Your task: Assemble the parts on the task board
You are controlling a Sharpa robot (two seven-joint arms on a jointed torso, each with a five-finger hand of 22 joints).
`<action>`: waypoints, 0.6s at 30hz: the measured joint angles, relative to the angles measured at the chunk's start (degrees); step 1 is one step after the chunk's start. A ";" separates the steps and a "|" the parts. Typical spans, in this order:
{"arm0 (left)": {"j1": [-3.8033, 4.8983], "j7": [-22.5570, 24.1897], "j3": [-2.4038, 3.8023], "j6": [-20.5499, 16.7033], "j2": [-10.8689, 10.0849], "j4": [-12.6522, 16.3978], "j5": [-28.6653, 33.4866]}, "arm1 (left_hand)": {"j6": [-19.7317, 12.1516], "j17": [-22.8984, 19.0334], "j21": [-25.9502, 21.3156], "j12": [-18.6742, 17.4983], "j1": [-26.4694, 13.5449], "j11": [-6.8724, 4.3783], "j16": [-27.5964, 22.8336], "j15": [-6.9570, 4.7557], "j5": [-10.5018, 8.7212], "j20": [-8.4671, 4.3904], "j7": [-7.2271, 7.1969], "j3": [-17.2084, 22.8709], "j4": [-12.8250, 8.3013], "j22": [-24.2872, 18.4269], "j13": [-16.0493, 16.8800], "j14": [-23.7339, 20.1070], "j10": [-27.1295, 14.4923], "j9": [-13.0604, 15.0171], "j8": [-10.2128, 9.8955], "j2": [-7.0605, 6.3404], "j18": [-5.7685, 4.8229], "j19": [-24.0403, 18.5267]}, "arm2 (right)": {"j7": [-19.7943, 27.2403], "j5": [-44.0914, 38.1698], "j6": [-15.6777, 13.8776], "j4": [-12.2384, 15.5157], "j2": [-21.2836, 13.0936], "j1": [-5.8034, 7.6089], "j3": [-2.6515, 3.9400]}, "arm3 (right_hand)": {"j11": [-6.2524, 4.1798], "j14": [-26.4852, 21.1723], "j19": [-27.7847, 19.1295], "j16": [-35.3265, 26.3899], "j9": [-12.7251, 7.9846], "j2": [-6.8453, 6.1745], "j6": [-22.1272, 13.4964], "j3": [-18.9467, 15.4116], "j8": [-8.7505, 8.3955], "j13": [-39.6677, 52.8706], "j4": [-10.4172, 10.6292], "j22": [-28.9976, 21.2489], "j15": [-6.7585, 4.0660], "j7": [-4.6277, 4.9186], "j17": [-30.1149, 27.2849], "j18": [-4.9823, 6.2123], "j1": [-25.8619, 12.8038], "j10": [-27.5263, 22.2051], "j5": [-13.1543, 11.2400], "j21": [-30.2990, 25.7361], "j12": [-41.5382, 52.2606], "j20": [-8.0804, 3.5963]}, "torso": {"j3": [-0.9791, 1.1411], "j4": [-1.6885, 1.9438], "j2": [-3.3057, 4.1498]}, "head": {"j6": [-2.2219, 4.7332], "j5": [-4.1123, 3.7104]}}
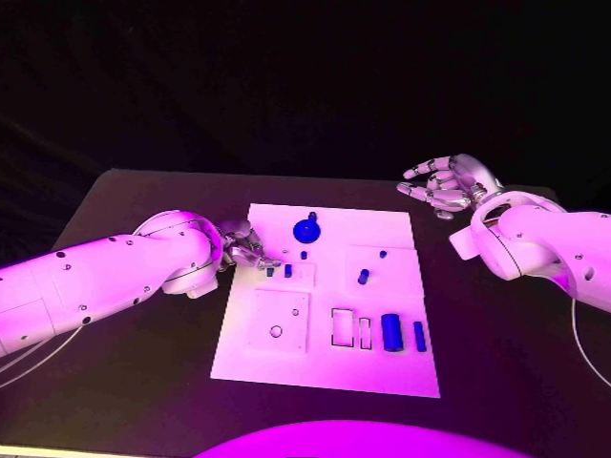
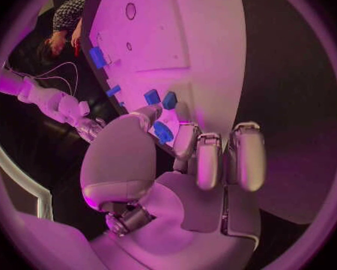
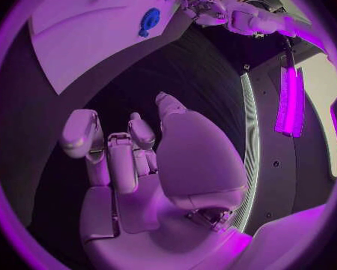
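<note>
The white task board [image 1: 326, 363] lies mid-table. My left hand [image 1: 245, 246] is at its left edge, by two small blue parts [image 1: 278, 271]. In the left wrist view the thumb and a finger [image 2: 185, 139] hold nothing just above the board [image 2: 191, 36], and the other fingers stay curled. A round blue part with a knob [image 1: 307, 229] stands near the far edge. My right hand [image 1: 446, 184] hovers beyond the board's far right corner with its fingers apart and nothing in them.
Two blue cylinders [image 1: 391, 332] [image 1: 420, 334] lie beside rectangular slots at the board's near right. Small blue pieces [image 1: 364, 277] [image 1: 384, 256] sit mid-board. A square plate with a round hole [image 1: 276, 331] is at the near left. Black table [image 1: 127, 382] surrounds the board.
</note>
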 measured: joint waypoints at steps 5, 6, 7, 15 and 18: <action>0.26 -0.38 0.67 -0.15 -0.23 0.12 0.20 | -0.03 0.00 0.00 -0.45 0.00 0.11 0.00 0.00 0.00 0.00 -0.28 -0.31 0.00 -0.10 -0.69 0.00 -0.52 0.00 0.23 0.00 0.00 0.00 | 0.00 0.00 0.00 -0.02 0.01 -0.03 0.00 | 0.00 0.00 0.00 0.00 0.00 0.00 0.00 0.00 0.00 0.00 0.00 0.00 0.00 0.00 0.00 0.00 0.00 0.00 0.00 0.00 0.00 0.00 | -0.01 -0.02 0.00 | 0.10 0.00; 0.41 -0.41 0.75 -0.19 -0.24 0.15 0.29 | -0.06 0.00 0.00 -0.48 -0.17 0.20 0.00 0.00 0.00 0.00 -0.32 -0.41 -0.11 -0.16 -0.77 0.00 -0.61 0.00 0.23 0.17 0.00 0.00 | 0.00 0.00 0.00 -0.03 0.02 -0.03 0.00 | 0.00 0.00 0.00 0.00 0.00 0.00 0.00 0.00 0.00 0.00 0.00 0.00 0.00 0.00 -0.01 0.00 0.00 0.00 0.00 0.00 0.00 0.00 | 0.00 -0.03 0.00 | 0.12 0.04; 0.62 -0.42 0.87 -0.24 -0.24 0.18 0.45 | -0.07 0.00 -0.01 -0.48 -0.23 0.20 0.00 0.00 0.00 0.00 -0.32 -0.47 -0.15 -0.18 -0.80 0.00 -0.61 0.00 0.23 0.23 0.01 0.00 | 0.00 0.00 -0.01 -0.04 0.03 -0.04 0.00 | 0.00 0.00 0.00 0.00 0.00 0.00 0.00 0.00 0.00 0.00 0.00 0.00 0.00 0.00 -0.01 0.00 0.00 0.00 0.00 0.00 0.00 0.00 | 0.01 -0.03 -0.01 | 0.14 0.05; 1.41 0.37 1.10 -1.87 -0.38 0.15 2.84 | -3.28 -0.01 -2.24 -5.61 -0.75 0.95 -0.90 0.45 -4.17 0.53 0.43 -6.38 0.01 -3.25 -8.07 -0.01 -6.02 -0.35 0.11 1.67 0.01 -1.61 | 0.01 0.00 -0.01 -0.06 0.10 -0.08 0.00 | 0.00 0.00 0.00 0.00 -0.05 0.00 0.00 0.00 0.00 0.00 0.00 0.00 0.00 0.00 -0.01 0.00 0.00 0.00 0.00 0.00 0.00 0.00 | 0.03 -0.03 -0.01 | 0.35 0.17; 1.52 2.79 1.11 -4.07 -0.56 0.04 4.68 | -7.92 -0.01 -8.10 -15.58 1.97 3.00 -4.28 2.37 -3.83 1.66 2.57 -8.16 0.08 -12.39 -20.98 -0.04 -16.90 -1.64 -1.83 3.16 1.83 -6.79 | 0.01 0.00 -0.03 -0.06 0.07 -0.09 0.00 | 0.00 0.00 0.00 0.00 -0.05 0.00 0.00 0.00 0.00 -0.13 0.00 -0.08 0.00 0.00 -0.01 0.00 0.00 0.00 0.00 -0.44 0.00 0.00 | 0.04 -0.03 -0.01 | 0.47 0.08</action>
